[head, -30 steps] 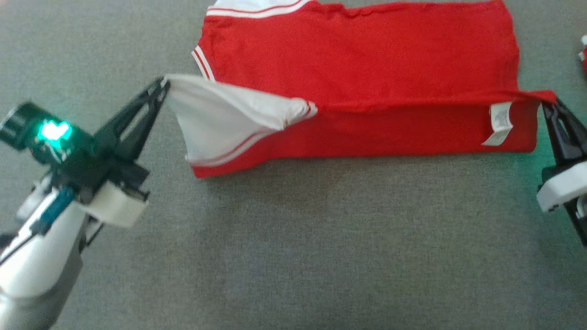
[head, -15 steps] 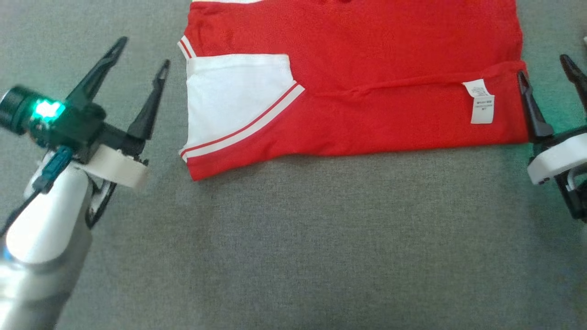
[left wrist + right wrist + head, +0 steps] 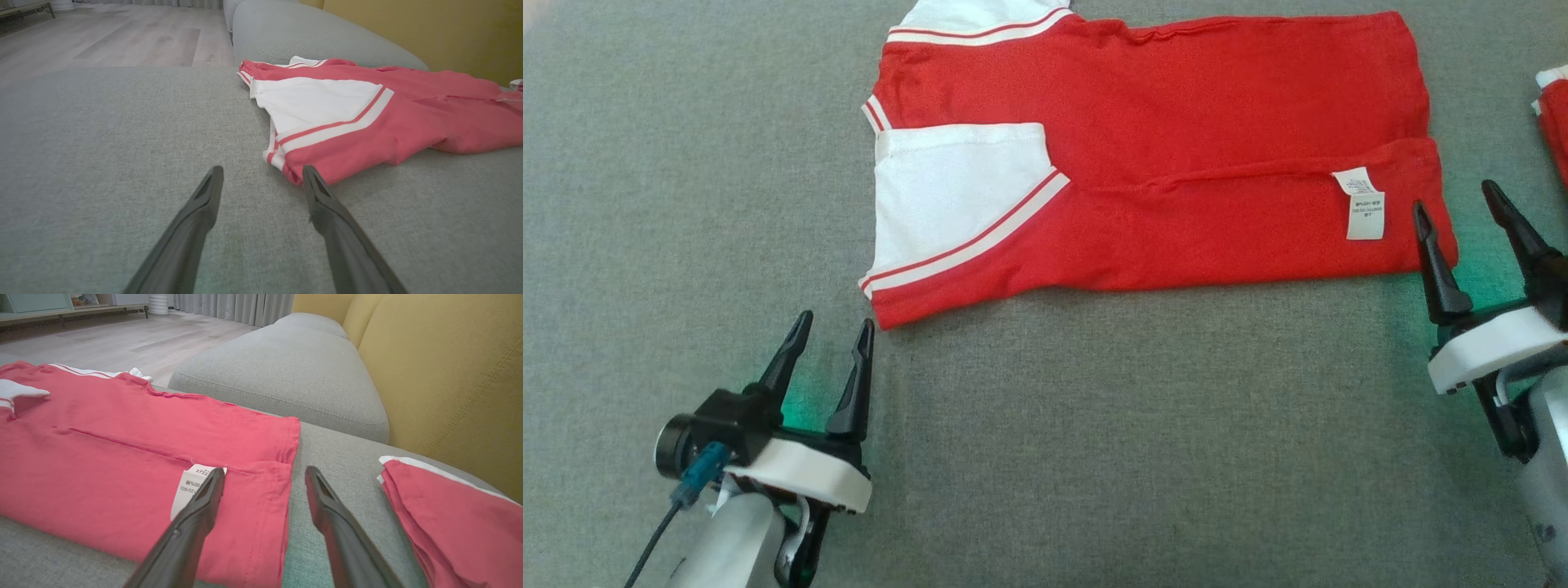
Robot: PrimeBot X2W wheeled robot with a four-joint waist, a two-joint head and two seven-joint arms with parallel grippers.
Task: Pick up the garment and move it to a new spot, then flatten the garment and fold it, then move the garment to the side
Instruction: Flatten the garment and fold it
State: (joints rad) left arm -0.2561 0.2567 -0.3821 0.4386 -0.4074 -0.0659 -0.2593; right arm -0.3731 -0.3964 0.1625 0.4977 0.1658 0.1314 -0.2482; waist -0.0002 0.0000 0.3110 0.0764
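This is looking like a living room in a home. A wide seat in grey woven fabric point(image 3: 1094, 457) is stretching out below the head camera, and a second rounded grey cushion point(image 3: 286, 375) is sitting just beyond it, both backing onto a padded yellow backrest point(image 3: 449, 375) with stitched seams, as on a sofa. Pale wood plank flooring point(image 3: 122, 339) is running past the seat toward long grey curtains point(image 3: 237, 306) that are hanging to the floor, with a low shelf point(image 3: 61, 312) standing beside them
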